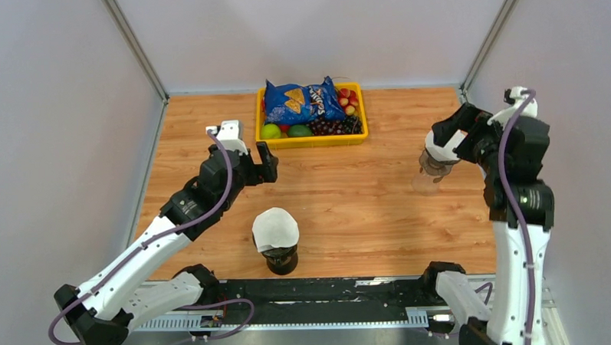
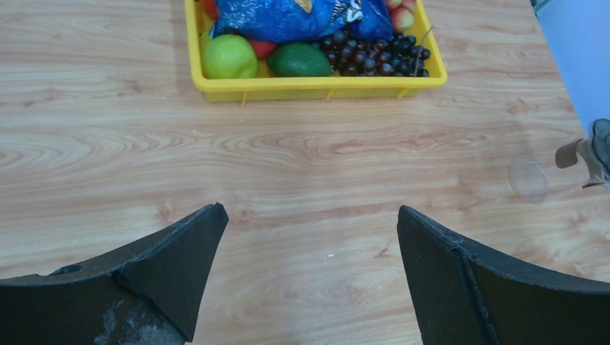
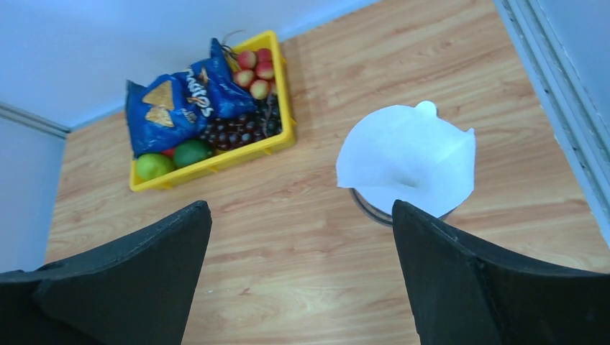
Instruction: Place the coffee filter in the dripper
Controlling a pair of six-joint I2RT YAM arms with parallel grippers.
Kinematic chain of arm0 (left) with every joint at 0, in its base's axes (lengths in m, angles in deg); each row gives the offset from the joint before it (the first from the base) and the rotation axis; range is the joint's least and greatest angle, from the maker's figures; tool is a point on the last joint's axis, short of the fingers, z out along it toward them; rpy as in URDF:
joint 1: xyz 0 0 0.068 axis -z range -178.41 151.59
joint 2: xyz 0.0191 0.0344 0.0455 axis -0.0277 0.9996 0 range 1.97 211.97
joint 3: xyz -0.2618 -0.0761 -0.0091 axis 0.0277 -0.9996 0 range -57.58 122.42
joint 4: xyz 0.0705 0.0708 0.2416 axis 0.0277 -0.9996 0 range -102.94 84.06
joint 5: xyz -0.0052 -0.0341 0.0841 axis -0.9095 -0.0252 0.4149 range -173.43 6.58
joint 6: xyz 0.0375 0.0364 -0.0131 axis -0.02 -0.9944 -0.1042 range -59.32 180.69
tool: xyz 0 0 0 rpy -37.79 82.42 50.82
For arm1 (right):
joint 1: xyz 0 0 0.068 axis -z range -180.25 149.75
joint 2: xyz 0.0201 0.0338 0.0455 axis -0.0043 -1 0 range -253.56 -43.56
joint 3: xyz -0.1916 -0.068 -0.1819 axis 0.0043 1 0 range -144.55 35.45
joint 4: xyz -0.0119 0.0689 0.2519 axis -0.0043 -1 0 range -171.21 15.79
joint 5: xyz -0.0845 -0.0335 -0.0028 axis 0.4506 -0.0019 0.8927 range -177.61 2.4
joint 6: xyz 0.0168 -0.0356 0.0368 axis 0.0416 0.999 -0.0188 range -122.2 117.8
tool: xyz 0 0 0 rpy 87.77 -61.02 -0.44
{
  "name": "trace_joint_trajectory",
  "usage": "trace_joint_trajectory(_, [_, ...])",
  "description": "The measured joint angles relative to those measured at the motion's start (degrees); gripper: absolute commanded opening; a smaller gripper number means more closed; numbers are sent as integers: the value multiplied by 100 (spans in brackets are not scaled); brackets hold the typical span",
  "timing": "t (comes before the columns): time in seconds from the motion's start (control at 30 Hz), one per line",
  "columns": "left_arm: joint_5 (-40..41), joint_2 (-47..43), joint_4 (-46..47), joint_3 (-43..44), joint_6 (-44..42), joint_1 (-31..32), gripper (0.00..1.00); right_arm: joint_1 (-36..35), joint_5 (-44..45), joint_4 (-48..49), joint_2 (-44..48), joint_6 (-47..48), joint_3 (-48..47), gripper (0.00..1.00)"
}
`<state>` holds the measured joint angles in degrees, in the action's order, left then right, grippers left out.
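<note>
A white paper coffee filter (image 1: pixel 275 228) sits opened on top of a dark dripper (image 1: pixel 280 260) near the table's front edge, in the middle. In the right wrist view the filter (image 3: pixel 406 158) covers the dripper, and only the dripper's rim (image 3: pixel 370 208) shows below it. My left gripper (image 1: pixel 262 163) is open and empty above the table, behind and left of the filter; its wrist view (image 2: pixel 309 215) shows bare wood between the fingers. My right gripper (image 1: pixel 444 135) is open and empty at the far right, raised; its wrist view (image 3: pixel 298 208) shows nothing held.
A yellow tray (image 1: pixel 312 141) at the back holds a blue chip bag (image 1: pixel 304 101), limes, grapes and small red fruit. A clear glass (image 1: pixel 427 173) stands on the table just below my right gripper; it also shows in the left wrist view (image 2: pixel 529 178). Grey walls enclose the table.
</note>
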<state>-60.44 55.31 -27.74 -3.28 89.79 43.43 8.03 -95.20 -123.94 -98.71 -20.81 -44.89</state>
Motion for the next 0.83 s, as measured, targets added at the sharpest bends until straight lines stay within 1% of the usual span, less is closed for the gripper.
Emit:
trace_joint_trajectory(0.07, [125,-74,-151,79,20,0,100,0,-227,435,597,-87,570,100])
trace_joint_trajectory(0.13, [310,-197,-358,127,55,0,100,0,-498,828,999,-155,1062,100])
trace_joint_trajectory(0.3, [1025,-614,-1047,140,431,-4,100,0,-1379,1652,1644,-273,2332,100])
trace_joint_trajectory(0.4, [1410,-905,-1368,81,726,-7,100,0,-1716,1888,1993,-334,2981,100])
trace_joint_trajectory(0.57, [1878,-1414,-1773,-238,1169,-7,100,0,-1937,2166,2608,-356,3617,100])
trace_joint_trajectory(0.83, [2236,-1764,-2122,-492,1589,-7,100,0,-2061,2669,3252,-337,4033,100])
